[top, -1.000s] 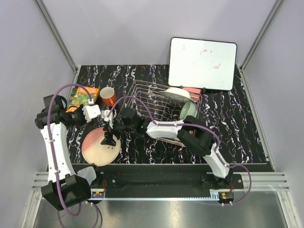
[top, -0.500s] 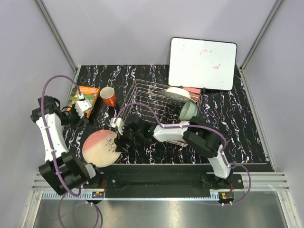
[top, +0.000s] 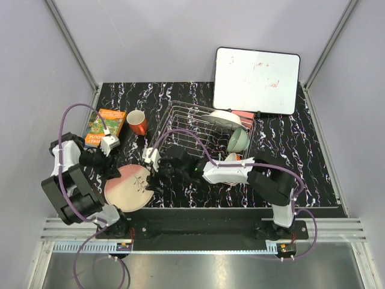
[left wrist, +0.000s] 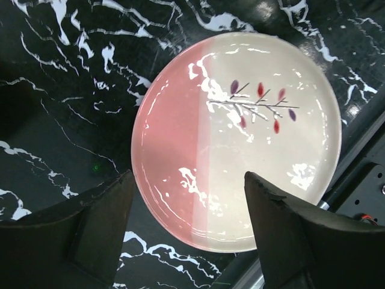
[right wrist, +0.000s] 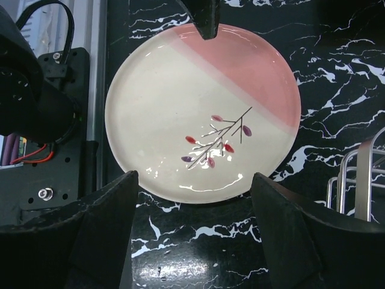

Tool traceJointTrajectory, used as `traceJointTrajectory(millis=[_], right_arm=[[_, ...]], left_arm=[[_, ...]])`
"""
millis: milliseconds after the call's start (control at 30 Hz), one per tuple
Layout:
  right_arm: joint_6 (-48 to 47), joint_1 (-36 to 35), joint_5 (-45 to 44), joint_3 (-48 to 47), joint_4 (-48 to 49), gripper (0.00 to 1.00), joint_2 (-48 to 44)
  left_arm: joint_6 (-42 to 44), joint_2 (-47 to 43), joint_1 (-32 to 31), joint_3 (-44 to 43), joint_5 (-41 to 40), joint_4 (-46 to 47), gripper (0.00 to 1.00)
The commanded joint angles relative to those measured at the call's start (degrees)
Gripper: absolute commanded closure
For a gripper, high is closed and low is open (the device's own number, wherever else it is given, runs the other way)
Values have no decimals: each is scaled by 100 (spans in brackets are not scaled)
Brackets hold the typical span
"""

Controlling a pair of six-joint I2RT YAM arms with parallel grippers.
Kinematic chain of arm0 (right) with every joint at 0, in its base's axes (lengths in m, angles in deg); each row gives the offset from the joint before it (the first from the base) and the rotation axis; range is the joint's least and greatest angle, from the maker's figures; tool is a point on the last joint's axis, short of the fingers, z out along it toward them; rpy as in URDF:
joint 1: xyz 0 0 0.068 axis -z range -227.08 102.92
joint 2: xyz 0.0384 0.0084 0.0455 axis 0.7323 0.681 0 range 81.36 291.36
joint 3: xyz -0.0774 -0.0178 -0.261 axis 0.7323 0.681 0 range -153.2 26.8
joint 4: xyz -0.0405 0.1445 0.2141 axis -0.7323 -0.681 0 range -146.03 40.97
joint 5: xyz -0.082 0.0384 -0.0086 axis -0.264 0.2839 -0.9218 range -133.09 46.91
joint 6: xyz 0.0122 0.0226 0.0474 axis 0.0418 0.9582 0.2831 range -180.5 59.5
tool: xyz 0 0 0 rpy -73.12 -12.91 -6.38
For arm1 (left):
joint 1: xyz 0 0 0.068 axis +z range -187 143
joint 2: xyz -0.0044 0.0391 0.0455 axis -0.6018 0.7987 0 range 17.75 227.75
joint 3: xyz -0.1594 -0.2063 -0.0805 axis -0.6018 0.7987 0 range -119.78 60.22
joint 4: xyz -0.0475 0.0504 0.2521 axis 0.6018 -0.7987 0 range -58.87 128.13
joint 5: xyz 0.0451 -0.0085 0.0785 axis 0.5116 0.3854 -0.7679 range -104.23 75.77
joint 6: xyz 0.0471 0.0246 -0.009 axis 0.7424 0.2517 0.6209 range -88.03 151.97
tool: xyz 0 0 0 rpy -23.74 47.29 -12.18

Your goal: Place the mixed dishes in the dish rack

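**both grippers open at the twig plate, plate lies outside the rack**

left to right, from the top view:
- left gripper (top: 113, 171) hangs at the pink edge of the pink-and-cream plate (top: 127, 188). its wrist view shows matte black fingers (left wrist: 99, 226) spread wide with nothing between them, the plate (left wrist: 240, 138) below. can't tell if a tip touches the rim.
- green-orange book (top: 105, 125) lies flat at the far left. cover print is too small to read.
- the plate is round, glossy glaze, one part pink and the rest cream, with a thin twig motif of red and purple leaves. it lies flat on the table (top: 301, 156) near the front edge, left of the rack. the tabletop is black with white marble veining.
- orange-red mug (top: 137, 122) stands upright beside the book, white inside, just left of the rack.
- right gripper (top: 150, 178) reaches across to the plate's right edge. its wrist view has fingers (right wrist: 99, 232) wide apart and empty, straddling the cream side of the plate (right wrist: 198, 114).
- dish rack (top: 192, 129): silver wire, rectangular, with upright prongs. a white plate (top: 225, 118) leans tilted in its far right end, with a pale green bowl (top: 239, 139) on its side just in front.
- whiteboard (top: 257, 79) sits behind the rack, black frame, rounded corners. it has faint red scrawl, not legible.
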Motion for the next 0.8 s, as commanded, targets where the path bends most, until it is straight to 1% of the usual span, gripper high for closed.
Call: traceJointTrajectory(millis=[0,167,267,367,500,533,667,700,767], right_arm=[[-140,-53,-297,181,415,17,-384],[-175,-53,-376,419,652,17,-498],[-210,-53,-403,454,687,18,-516],[-219,-62,-420,498,740,18,-508],[-202,-53,-464,534,784,19,-490],[-202,-53,-473,534,810,19,-490],[-210,-53,-491,525,819,19,-455],[-193,-62,-491,525,819,19,-437],[-193,-53,-499,516,810,19,-428]], left_arm=[[-383,401,27,22,-201,529,20],[-700,885,27,154,-587,943,16],[-920,1026,27,286,-772,1451,15],[-1157,1219,18,295,-992,1724,15],[-1210,1395,27,329,-1185,1805,17],[-1158,1413,18,356,-1229,1822,19],[-974,1483,18,514,-1326,1814,31],[-947,1501,18,549,-1344,1813,41],[-859,1492,18,567,-1353,1787,53]])
